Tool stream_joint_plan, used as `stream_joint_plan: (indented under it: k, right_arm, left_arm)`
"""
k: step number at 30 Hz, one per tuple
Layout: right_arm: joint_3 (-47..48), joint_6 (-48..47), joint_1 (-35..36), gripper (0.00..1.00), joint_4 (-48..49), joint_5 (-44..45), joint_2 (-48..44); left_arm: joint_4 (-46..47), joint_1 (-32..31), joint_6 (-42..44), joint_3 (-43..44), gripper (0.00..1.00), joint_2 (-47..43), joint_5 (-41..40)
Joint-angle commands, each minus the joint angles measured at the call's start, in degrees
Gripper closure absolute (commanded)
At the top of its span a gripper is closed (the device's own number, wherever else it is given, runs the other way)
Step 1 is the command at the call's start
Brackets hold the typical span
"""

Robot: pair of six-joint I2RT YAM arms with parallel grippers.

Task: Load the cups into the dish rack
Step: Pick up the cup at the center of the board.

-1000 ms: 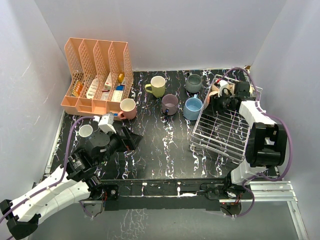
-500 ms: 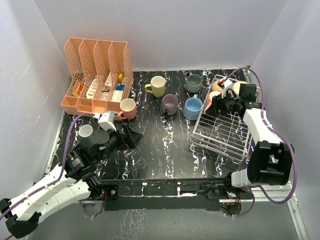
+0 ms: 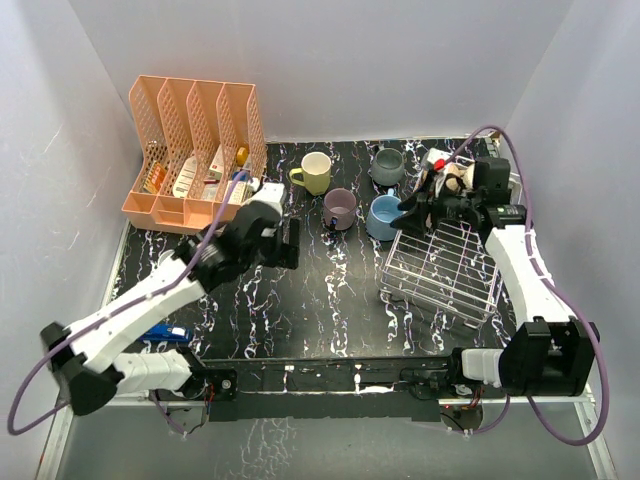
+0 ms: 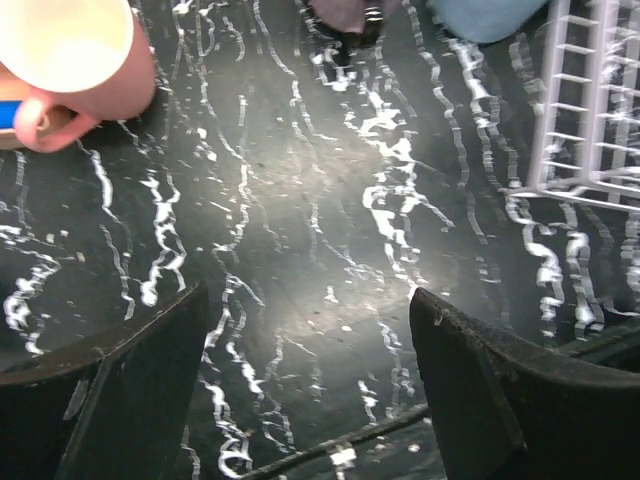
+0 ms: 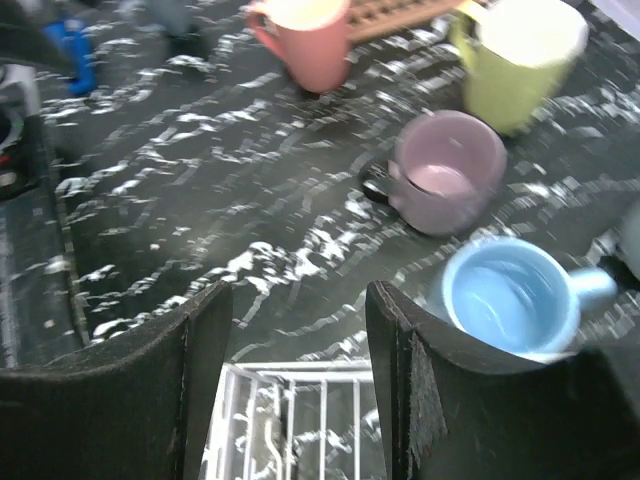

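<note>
Four cups stand at the back of the dark marbled table: yellow-green (image 3: 314,172), mauve (image 3: 340,208), light blue (image 3: 385,216) and grey (image 3: 388,166). A pink cup (image 4: 80,60) sits just left of my left gripper (image 3: 288,243), which hangs open and empty above bare table (image 4: 310,300). The wire dish rack (image 3: 445,270) lies at the right. My right gripper (image 3: 408,210) hovers open and empty over the rack's left edge (image 5: 300,300), beside the light blue cup (image 5: 505,295). My right wrist hides the rack's far end.
A peach slotted organizer (image 3: 195,150) with small packets stands at the back left. A blue object (image 3: 160,335) lies near the left arm's base. White walls close in the table on three sides.
My left arm has moved slightly towards the back, beside the pink cup. My right gripper has risen and moved slightly left, over the rack's left edge.
</note>
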Motion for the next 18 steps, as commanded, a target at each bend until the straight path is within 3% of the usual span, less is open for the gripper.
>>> stream_joint_plan:
  k: [1,5,12,18]
  right_arm:
    - [-2.68,-0.67,4.47,0.43,5.02,-11.36,-2.62]
    - [-9.00,2.03,4.61,0.43,12.76,-14.72,-4.34]
    - [-10.23,-1.55,4.12,0.42,9.23,-13.62,-5.49]
    - [-10.78,-0.05,3.73,0.42,10.43,-12.28,-6.59]
  left_arm:
    - [-8.22,6.29,10.55,8.05,0.24,7.81,4.30]
    - [-7.11,15.38,18.78,12.88,0.24,14.47,12.23]
    - [-4.91,21.60,29.73,21.45,0.19,27.21,13.89]
    - [-12.90,25.00,30.68,33.22,0.29,41.39,18.17]
